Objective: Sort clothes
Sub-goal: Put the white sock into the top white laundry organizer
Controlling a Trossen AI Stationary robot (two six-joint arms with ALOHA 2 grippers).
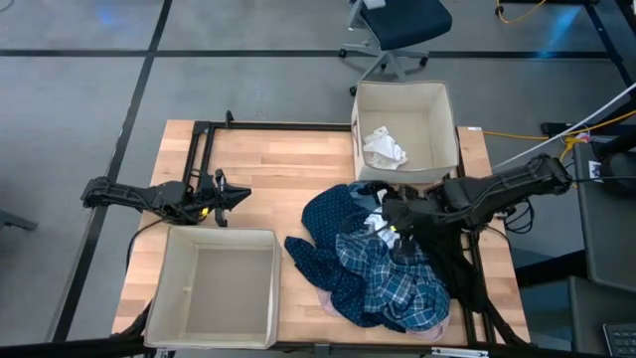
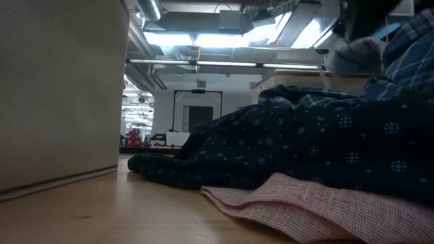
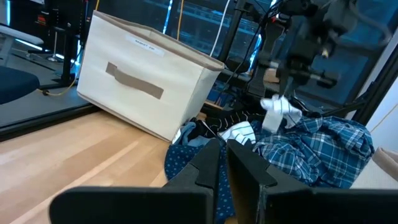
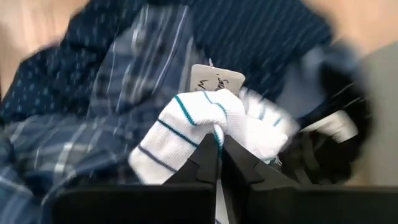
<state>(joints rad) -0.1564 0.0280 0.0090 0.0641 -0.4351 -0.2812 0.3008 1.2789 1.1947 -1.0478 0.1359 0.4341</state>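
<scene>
The clothes lie heaped at the table's right: a navy white-dotted garment [image 1: 323,234], a blue plaid shirt [image 1: 388,278] on top of it, and a pale pink piece [image 2: 319,207] underneath on the wood. My right gripper [image 4: 219,155] hovers above the heap, shut on a small white piece with teal and dark stripes [image 4: 199,130]. A paper tag [image 4: 216,79] shows just behind that piece. My left gripper [image 1: 243,195] waits shut at the table's left, pointing level toward the heap. My right gripper pinches a bunched fold of the white striped piece [image 4: 217,127] between its two fingertips, coming from above and slanting down. The piece bulges around the fingertips and hangs lifted above the plaid shirt [image 3: 280,112].
A beige fabric box [image 1: 356,129] stands at the far edge with a white garment [image 1: 384,147] inside. A second beige box [image 1: 174,288] stands at the near left. Bare wood lies between the left gripper and the heap.
</scene>
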